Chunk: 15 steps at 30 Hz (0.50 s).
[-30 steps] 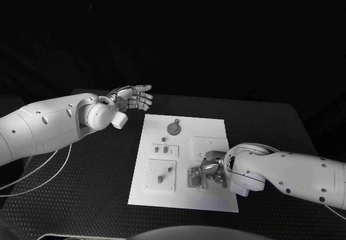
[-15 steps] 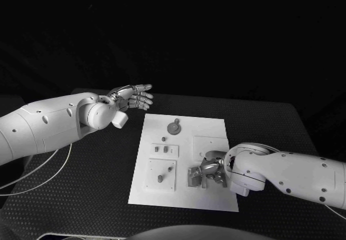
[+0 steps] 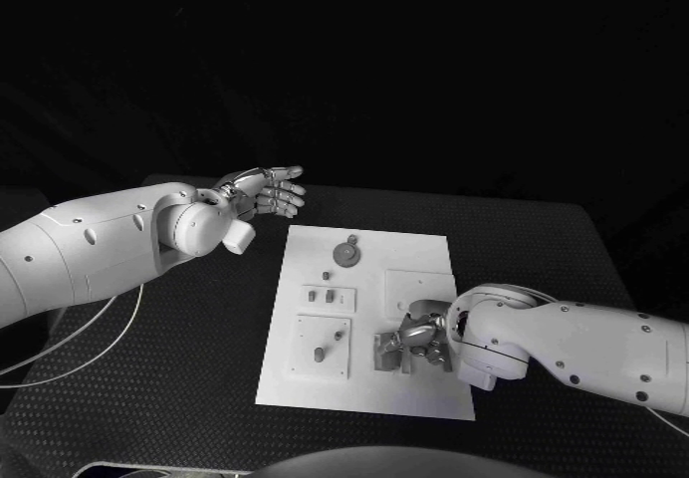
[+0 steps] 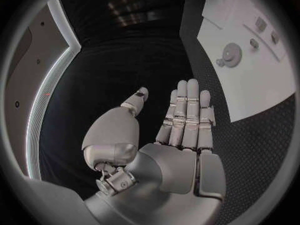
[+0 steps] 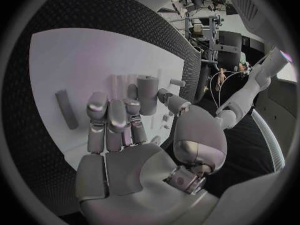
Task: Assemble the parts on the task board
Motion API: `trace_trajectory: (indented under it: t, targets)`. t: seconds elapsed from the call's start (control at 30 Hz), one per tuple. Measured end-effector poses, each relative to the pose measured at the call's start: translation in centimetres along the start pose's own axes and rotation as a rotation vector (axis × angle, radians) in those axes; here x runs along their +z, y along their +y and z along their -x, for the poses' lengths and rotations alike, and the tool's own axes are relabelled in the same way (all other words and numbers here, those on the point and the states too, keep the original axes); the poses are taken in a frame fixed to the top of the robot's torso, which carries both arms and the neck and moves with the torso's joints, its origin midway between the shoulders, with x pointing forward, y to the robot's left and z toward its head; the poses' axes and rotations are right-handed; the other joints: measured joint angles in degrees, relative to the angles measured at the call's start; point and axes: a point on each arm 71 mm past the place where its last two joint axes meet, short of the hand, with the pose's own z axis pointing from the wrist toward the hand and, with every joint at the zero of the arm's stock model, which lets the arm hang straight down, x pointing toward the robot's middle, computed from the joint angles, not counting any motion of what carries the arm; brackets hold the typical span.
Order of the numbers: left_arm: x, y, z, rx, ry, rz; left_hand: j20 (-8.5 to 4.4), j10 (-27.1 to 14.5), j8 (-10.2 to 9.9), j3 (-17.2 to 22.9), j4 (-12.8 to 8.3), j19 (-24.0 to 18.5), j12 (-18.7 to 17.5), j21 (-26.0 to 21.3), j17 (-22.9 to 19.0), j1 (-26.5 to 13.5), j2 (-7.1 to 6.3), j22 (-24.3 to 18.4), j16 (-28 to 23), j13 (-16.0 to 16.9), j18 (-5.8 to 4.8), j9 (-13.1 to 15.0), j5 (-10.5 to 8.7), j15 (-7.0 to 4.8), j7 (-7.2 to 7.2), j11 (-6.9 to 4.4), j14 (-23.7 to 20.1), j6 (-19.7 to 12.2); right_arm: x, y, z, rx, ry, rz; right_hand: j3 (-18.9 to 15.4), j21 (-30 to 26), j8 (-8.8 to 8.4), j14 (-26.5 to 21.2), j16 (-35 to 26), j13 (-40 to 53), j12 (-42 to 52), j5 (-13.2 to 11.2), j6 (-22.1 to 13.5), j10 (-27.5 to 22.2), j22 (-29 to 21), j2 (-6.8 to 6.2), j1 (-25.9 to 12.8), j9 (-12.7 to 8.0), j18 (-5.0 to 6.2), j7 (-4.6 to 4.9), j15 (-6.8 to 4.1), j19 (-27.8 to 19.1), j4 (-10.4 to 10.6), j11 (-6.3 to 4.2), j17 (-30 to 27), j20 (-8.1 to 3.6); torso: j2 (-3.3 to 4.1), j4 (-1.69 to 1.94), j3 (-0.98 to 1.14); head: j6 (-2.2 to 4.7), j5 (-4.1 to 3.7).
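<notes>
The left hand (image 3: 263, 193) hangs over the black table (image 3: 172, 349) at about ten o'clock from the task board (image 3: 431, 254), well clear of its far left corner. Its fingers are stretched out straight and a little apart, thumb set off to one side, and it holds nothing; the left wrist view shows the same flat, released palm (image 4: 181, 135) with the board's far end beyond it.

The task board lies in the middle of the table, long side running away from the robot. At twelve o'clock on it sits a round grey disc part (image 3: 346, 256) with a small knob just beyond it. Toward nine o'clock, two short pegs (image 3: 329, 296) stand on a small raised square. At about seven o'clock a larger raised square (image 3: 319, 351) carries two more small pegs.

The right hand (image 3: 418, 339) is held above the board at about five o'clock, fingers curled in beside a grey upright part (image 3: 385, 349). In the right wrist view its fingertips (image 5: 115, 107) close around an upright cylinder part (image 5: 147, 92), thumb opposite; whether it truly grips it I cannot tell.
</notes>
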Motion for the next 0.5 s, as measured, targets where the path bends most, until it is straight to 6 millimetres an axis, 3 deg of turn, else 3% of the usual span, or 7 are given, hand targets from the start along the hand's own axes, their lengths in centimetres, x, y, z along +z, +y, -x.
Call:
trace_trajectory:
  t: [0.5]
  targets:
    - [0.00, -0.01, 0.00, 0.000, 0.000, 0.000, 0.00, 0.0, 0.0, 0.0, 0.0, 0.0, 0.0, 0.0, 0.0, 0.0, 0.00, 0.0, 0.0, 0.0, 0.00, 0.0, 0.00, 0.00, 0.00, 0.00, 0.0, 0.0, 0.00, 0.02, -0.04, -0.004, -0.002, 0.001, -0.2, 0.0, 0.01, -0.1, 0.0, 0.0, -0.2, 0.0, 0.0, 0.1, -0.1, 0.00, 0.0, 0.0, 0.01, -0.03, 0.08, -0.2, 0.2, 0.08, 0.0, -0.16, 0.01, -0.01, 0.00, -0.02, -0.02]
